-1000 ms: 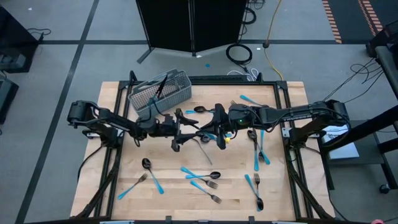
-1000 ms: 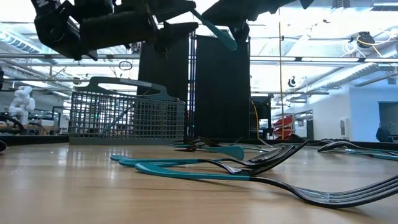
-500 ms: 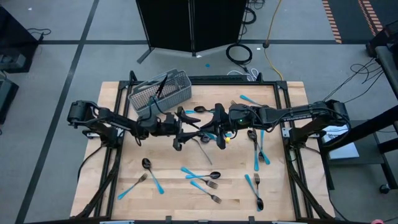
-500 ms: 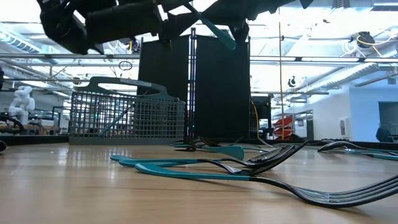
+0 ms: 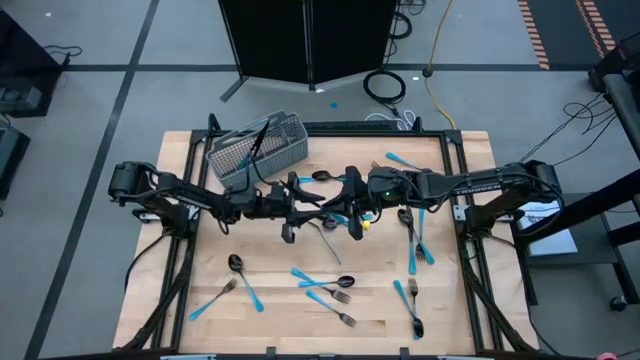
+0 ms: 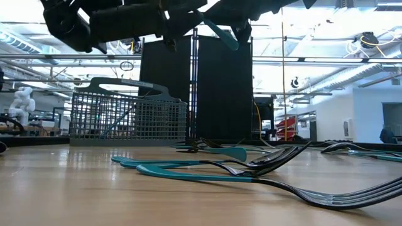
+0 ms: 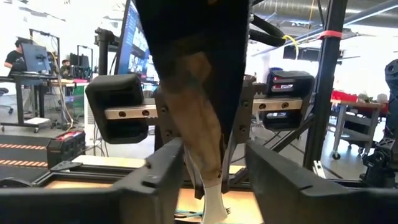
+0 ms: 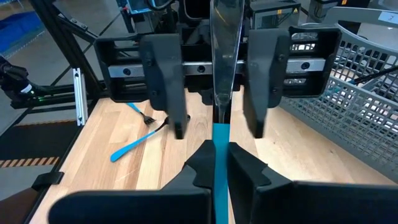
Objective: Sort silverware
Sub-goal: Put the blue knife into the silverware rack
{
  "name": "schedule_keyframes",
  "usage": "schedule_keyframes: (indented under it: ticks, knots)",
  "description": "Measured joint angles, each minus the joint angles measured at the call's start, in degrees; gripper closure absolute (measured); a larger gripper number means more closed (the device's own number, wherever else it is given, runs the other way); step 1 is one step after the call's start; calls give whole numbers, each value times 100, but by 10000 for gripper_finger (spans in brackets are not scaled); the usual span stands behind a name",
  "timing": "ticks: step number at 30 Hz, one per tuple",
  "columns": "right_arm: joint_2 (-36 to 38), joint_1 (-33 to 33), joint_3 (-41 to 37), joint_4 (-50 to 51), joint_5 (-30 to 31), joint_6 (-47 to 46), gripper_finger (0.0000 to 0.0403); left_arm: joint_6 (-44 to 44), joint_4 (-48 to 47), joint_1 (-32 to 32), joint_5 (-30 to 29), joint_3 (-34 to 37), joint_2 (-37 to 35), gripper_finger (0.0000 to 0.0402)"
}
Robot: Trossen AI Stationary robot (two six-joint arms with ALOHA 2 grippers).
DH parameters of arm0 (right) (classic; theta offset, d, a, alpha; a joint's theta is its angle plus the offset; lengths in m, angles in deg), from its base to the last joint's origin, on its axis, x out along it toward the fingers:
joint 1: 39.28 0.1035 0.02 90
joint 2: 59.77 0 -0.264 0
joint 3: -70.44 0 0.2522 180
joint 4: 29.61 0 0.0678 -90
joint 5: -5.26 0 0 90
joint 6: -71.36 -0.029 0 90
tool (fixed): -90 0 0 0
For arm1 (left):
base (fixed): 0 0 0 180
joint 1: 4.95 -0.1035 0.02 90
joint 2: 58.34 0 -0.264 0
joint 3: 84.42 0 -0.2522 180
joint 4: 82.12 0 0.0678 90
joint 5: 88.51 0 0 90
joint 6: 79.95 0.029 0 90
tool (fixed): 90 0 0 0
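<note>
My right gripper (image 8: 216, 149) hovers over the table's middle (image 5: 338, 210) and is shut on one piece of silverware. That piece has a light-blue handle (image 8: 219, 140) and a dark shiny head (image 8: 225, 50) pointing at my left arm. My left gripper (image 7: 214, 152) faces it from the table's left (image 5: 300, 208) and is open. Its fingers (image 8: 166, 87) stand on either side of the head, and I see a gap on each side. Several more forks and spoons (image 5: 330, 285) lie flat on the wood. The grey mesh basket (image 5: 258, 147) stands at the far left. My right gripper pinches the blue handle (image 8: 219, 144) between its two fingers, coming from the table's right with the fingers lying along it. The piece is lifted clear of the table (image 6: 220, 34), and its metal head reaches out toward my left gripper.
Loose silverware lies near the right side (image 5: 412, 240), the near middle (image 5: 340, 318) and the near left (image 5: 235, 280). A dark utensil (image 5: 262, 135) stands in the basket (image 6: 129, 119). Bare wood shows along the near edge. Black posts and cables stand beyond the far edge.
My left gripper has crept toward the table's right, closer to the right gripper, so its fingers now flank the held piece's head. The right gripper and the piece it holds have stayed where they were.
</note>
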Motion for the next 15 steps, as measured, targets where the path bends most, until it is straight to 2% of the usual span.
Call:
schedule_keyframes:
  ticks: [5, 6, 10, 15]
  knots:
    - [0, 0, 0, 0, 19, 62, 392, -11, 4, -26, -36, 0, 0, 367]
    - [0, 0, 0, 4, -10, 81, 392, -11, 4, -34, -46, 0, 0, 380]
    - [0, -7, 0, 9, 23, 116, 386, -8, 4, -55, -165, 0, 0, 384]
    - [41, -2, 0, 23, 317, 177, 360, 7, 9, -61, -271, 0, 0, 384]
